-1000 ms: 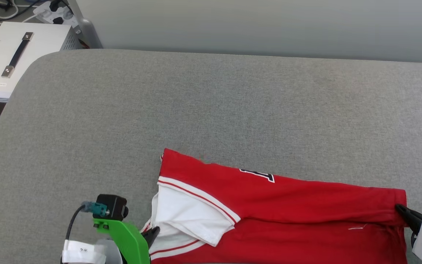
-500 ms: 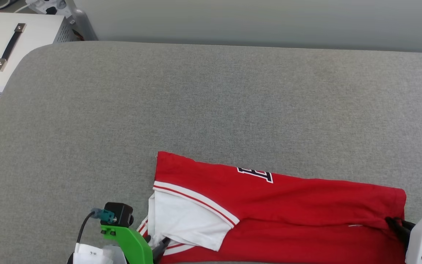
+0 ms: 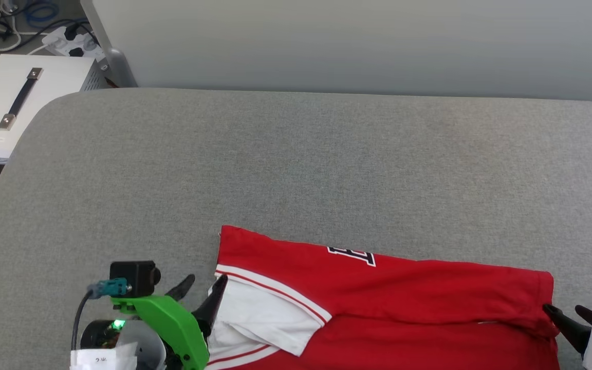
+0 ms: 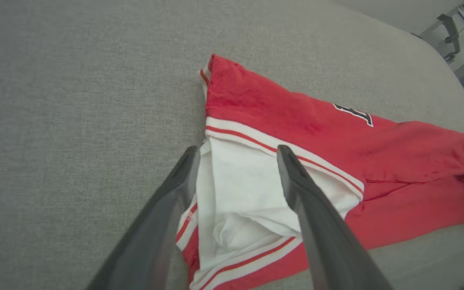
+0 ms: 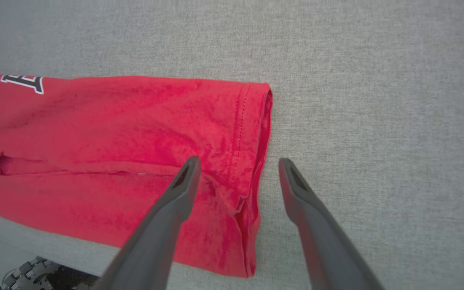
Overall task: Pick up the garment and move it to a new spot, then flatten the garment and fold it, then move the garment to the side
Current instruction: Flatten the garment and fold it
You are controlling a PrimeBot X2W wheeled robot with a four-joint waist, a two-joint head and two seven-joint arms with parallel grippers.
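The garment (image 3: 404,293), a red jersey folded lengthwise into a long band, lies flat on the grey padded table near its front edge. A white sleeve (image 3: 260,313) with red-striped trim sits on top at its left end. My left gripper (image 3: 203,288) stands open over that sleeve end (image 4: 240,189), one finger on each side, gripping nothing. My right gripper (image 3: 566,311) is open too, straddling the hemmed right end (image 5: 252,161) of the garment without holding it. Part of the black-and-white lettering (image 3: 352,254) shows on the upper fold.
The grey table (image 3: 296,164) stretches far behind the garment. A white box with a black handle (image 3: 13,103) stands off the table's left corner, with cables and a power strip (image 3: 65,43) on the floor behind. A pale wall runs along the back.
Both grippers were shut on the garment's ends a second ago; both have opened and let go. The garment now lies released on the table. The head camera has shifted slightly.
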